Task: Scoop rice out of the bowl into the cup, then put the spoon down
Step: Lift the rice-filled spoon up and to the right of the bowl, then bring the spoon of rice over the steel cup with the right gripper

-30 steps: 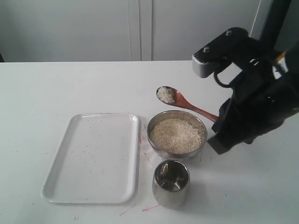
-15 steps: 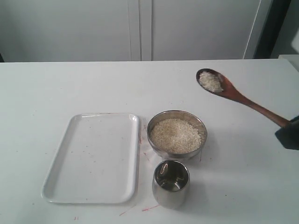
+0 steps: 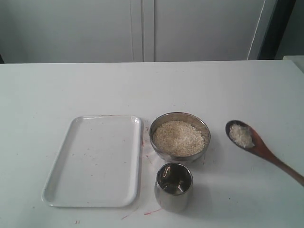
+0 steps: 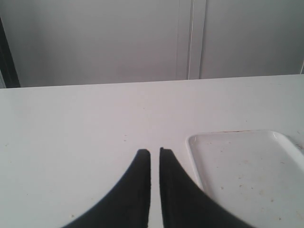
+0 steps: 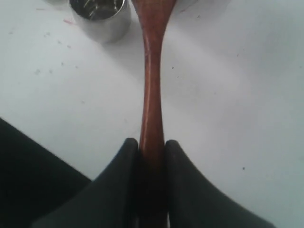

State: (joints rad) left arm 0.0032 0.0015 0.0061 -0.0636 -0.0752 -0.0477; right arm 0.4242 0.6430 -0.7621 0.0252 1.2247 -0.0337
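The steel bowl in the middle of the table is full of rice. Just in front of it stands the cup, also seen in the right wrist view. The wooden spoon hangs to the right of the bowl, and a heap of rice lies in its oval end. My right gripper is shut on the spoon's handle; the exterior view does not show it. My left gripper is slightly open and empty, low over the table beside the tray.
A white tray lies left of the bowl and cup, and its corner shows in the left wrist view. Small specks and red marks dot the table around the cup. Grey cabinet doors stand behind the table.
The loaded spoon has swung from behind the bowl out to the right, then down and nearer, to the bowl's right. The right arm has left the exterior view.
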